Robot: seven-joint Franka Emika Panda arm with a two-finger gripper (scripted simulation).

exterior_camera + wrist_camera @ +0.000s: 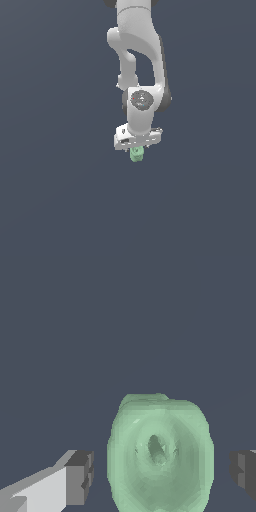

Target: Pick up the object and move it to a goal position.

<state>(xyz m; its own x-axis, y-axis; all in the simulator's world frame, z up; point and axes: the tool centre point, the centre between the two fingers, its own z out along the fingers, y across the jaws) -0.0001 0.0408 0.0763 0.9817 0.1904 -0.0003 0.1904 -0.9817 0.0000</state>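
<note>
Flat slate-blue backdrop [45, 200], matte and even in tone, filling the exterior view from edge to edge. Same blue-grey ground spread across the wrist view. Plain, without seam, pattern or marking. Cannot tell whether floor, tabletop or wall from either view.

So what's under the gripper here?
The green object sits between the open gripper fingers, gaps either side. Whatever lies beneath the object is hidden.
</note>
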